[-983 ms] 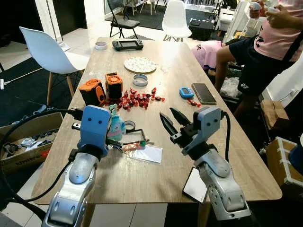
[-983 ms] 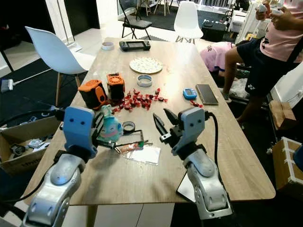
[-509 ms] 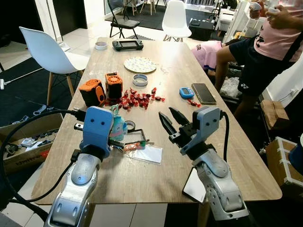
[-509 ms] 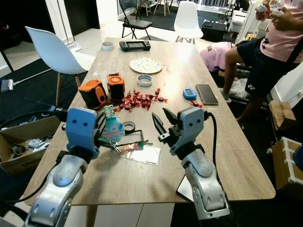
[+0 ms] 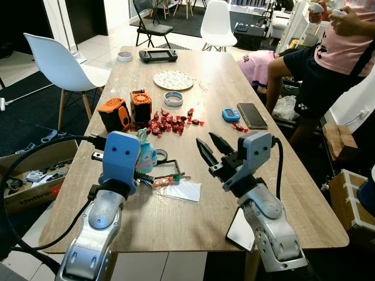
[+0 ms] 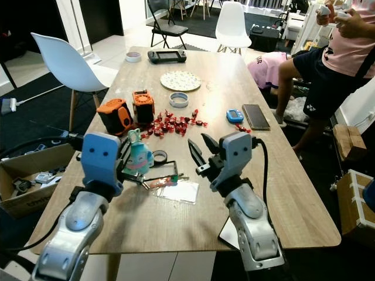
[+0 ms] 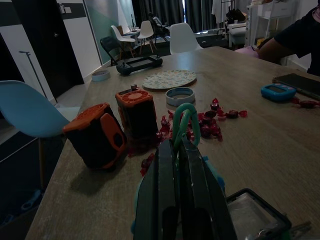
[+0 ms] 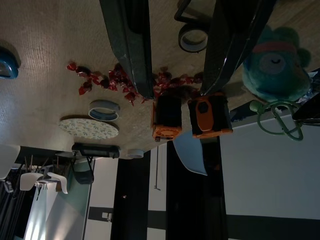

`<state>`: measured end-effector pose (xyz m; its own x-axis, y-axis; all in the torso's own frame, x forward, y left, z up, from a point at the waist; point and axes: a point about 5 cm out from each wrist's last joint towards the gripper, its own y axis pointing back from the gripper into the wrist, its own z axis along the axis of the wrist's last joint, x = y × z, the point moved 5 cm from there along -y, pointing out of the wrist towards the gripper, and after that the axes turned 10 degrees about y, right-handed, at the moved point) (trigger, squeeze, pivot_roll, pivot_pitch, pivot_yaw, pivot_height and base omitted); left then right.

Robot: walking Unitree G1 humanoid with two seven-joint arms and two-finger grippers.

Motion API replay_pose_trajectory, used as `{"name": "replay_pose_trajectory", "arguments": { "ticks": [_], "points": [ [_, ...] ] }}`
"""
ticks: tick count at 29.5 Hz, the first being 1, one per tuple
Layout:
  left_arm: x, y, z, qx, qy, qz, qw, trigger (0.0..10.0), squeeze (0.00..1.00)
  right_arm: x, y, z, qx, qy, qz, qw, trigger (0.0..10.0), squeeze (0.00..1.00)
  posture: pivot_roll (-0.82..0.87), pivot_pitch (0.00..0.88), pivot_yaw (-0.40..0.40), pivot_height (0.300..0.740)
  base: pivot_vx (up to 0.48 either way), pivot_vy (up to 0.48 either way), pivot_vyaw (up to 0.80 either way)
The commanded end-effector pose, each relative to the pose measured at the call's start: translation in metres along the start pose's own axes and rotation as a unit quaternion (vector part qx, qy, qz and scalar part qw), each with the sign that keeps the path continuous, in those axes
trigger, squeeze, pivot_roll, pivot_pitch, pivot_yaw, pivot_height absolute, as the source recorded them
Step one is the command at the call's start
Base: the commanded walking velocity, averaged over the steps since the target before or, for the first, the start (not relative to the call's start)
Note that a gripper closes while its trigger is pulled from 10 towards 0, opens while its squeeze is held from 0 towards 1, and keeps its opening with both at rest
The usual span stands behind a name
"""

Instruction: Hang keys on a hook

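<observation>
Currently mid-grasp: left pincer (image 7: pixel 175 165) clamped on teal plush keychain's loop (image 7: pixel 184 117) near bench's (image 5: pixel 281 175) left edge; right pincer (image 5: pixel 212 151) apart, idle. Next: lift, locate hook.

left hand (image 7: pixel 176 165): fingers closed | right hand (image 5: pixel 212 150): fingers spread

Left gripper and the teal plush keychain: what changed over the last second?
Little. The left gripper shifted slightly early on, staying shut on the teal plush keychain's green loop. The right gripper stays open above the wooden table; the table items are unmoved.
</observation>
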<state>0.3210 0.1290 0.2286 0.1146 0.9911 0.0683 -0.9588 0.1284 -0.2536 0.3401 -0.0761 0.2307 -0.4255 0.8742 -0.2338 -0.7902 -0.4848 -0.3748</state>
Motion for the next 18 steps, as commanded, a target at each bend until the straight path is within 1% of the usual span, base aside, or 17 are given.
{"name": "replay_pose_trajectory", "arguments": {
  "ticks": [1,2,8,18],
  "points": [
    [-0.003,0.001,-0.0002,-0.003,0.0,-0.002,1.0,10.0,0.0,-0.0002,0.0005,-0.0028,0.003,0.001,-0.001,1.0,10.0,0.0,0.13,0.124,-0.062,0.74,0.0,0.0,0.0],
    [-0.003,0.001,-0.0002,-0.004,0.0,-0.002,1.0,10.0,0.0,-0.0002,0.0005,-0.0029,0.003,0.001,-0.001,1.0,10.0,0.0,0.13,0.124,-0.062,0.74,0.0,0.0,0.0],
    [-0.0044,0.0015,-0.0004,-0.004,-0.003,-0.005,1.0,10.0,0.0,0.0,0.0,-0.0033,0.004,0.002,-0.001,1.0,10.0,0.0,0.14,0.125,-0.062,0.74,-0.304,0.0,0.0],
    [-0.0043,0.0018,-0.0005,-0.003,-0.007,-0.005,1.0,10.0,0.0,0.0004,-0.0004,-0.0046,0.006,0.002,0.0,1.0,10.0,0.0,0.14,0.125,-0.062,0.74,-0.379,0.0,0.0]
  ]
}}
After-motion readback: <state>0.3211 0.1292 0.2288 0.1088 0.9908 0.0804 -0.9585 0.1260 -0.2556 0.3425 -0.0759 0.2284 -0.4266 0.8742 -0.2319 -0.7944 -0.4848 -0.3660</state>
